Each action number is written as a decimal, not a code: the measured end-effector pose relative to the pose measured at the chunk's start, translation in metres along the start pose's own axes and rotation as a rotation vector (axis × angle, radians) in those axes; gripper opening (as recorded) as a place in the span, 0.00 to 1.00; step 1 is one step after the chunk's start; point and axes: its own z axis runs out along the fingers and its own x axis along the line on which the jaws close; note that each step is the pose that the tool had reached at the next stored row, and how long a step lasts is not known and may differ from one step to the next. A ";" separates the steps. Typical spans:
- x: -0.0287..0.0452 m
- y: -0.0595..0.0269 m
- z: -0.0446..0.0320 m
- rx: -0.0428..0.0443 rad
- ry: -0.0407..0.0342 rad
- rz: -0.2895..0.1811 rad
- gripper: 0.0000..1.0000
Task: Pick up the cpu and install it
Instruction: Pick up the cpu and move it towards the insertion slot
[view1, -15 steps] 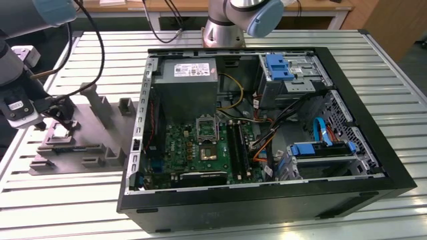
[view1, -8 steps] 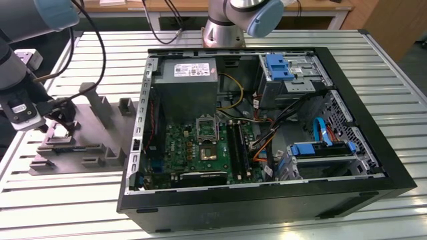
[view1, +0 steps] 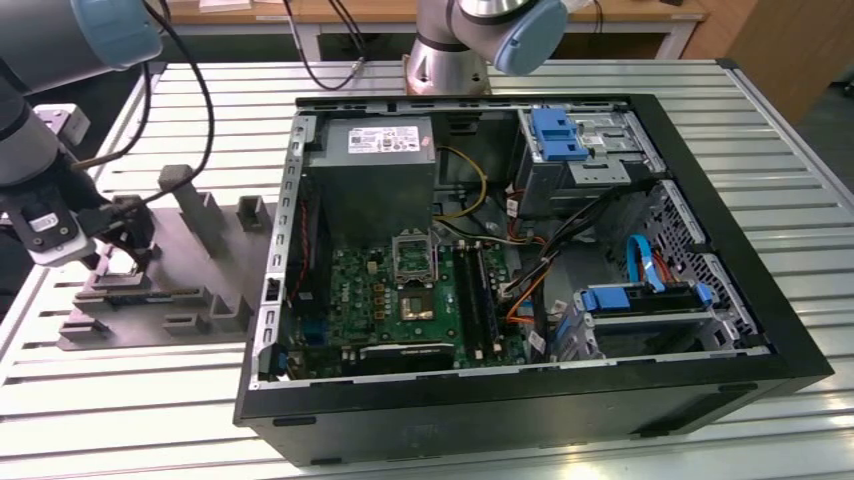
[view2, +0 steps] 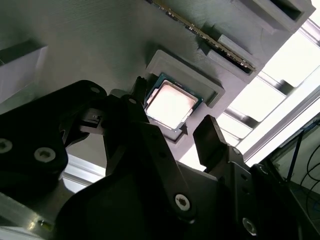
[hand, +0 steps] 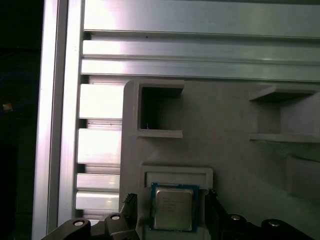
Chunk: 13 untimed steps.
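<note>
your slatted counter carries an open computer case, and to the exterior view's left of it a grey holder. your claw hangs low over that holder with its fingers spread. in both wrist views the cpu lies flat in a holder pocket between them, not pinched.

robotics lab/workshop: alu-profile bench w/ opened pc case, grey parts jig, robot arm base.
</note>
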 end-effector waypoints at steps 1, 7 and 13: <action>0.0000 0.0000 0.0006 0.0000 0.0000 0.000 0.65; 0.0000 -0.0002 0.0042 0.0000 0.0000 0.000 0.65; -0.0004 0.0000 0.0046 -0.0002 -0.0004 0.000 0.65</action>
